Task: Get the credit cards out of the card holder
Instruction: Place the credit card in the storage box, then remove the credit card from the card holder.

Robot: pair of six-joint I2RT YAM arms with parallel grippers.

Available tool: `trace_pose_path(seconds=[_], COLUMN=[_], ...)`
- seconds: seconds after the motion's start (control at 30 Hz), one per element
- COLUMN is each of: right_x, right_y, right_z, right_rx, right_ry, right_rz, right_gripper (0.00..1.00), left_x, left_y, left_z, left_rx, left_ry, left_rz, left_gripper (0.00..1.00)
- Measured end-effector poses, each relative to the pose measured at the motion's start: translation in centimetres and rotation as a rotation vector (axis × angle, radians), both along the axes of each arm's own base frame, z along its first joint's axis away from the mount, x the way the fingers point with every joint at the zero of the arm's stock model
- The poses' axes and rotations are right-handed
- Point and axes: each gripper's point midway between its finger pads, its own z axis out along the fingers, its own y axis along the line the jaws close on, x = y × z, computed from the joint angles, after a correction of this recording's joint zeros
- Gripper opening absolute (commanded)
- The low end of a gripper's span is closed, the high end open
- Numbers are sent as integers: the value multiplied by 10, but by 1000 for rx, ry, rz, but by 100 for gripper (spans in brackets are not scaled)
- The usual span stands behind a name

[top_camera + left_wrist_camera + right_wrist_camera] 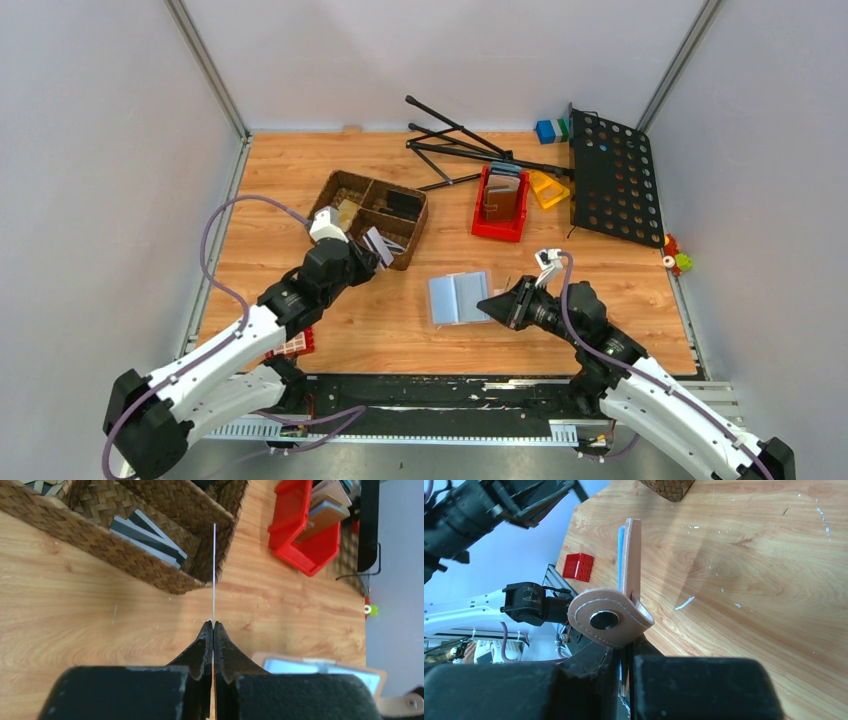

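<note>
White arm links (215, 355), black joints (150, 425); purple cables (205, 250) looped; left gripper (213, 626), right gripper (487, 303) black, tapered.

No legible text, label, brand or number anywhere.

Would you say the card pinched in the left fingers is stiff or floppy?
Probably stiff: the card stands out straight from the left fingers without sagging. It looks very thin edge-on, so it is likely light and could slip from a loose grip.
</note>
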Motion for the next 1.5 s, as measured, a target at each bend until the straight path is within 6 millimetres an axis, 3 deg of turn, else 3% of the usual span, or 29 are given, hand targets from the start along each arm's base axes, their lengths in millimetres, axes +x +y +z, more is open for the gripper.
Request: trace_pose_path(seconds=[0.23, 0.47, 0.63, 0.77, 0.87, 1.03, 1.17, 1.33, 1.4, 1.5], right_x=[-4, -7, -7, -6, -6, -5, -4, -5, -6, -6], right_y=[-5, -10, -13, -14, -14, -12, -8, 4, 9, 15], right_z=[8, 15, 14, 9, 5, 0, 4, 24, 36, 53], right_rx=[-8, -24, -53, -74, -86, -99, -76, 26, 82, 183], right_ry=[-66, -113, -131, -125, -114, -97, -93, -91, -88, -82], right_rz=[13, 21, 19, 19, 21, 24, 35, 59, 65, 69], right_gripper=[0, 0, 0, 0, 0, 0, 0, 0, 0, 0], left_x=[39, 60, 73, 84, 87, 76, 61, 28, 13, -12], left_y=[-8, -10, -6, -8, -8, -4, -6, -37, -49, -60], left_z=[-19, -34, -40, -34, -27, -18, 9, 46, 43, 22], left_rx=[-92, -156, -160, -148, -135, -68, -53, -171, -219, -281], left_ry=[57, 97, 97, 88, 66, 55, 10, -74, -73, -11], left_rz=[56, 116, 146, 139, 114, 56, -32, -282, -376, -487], left_gripper=[0, 2, 28, 38, 59, 71, 75, 81, 82, 83])
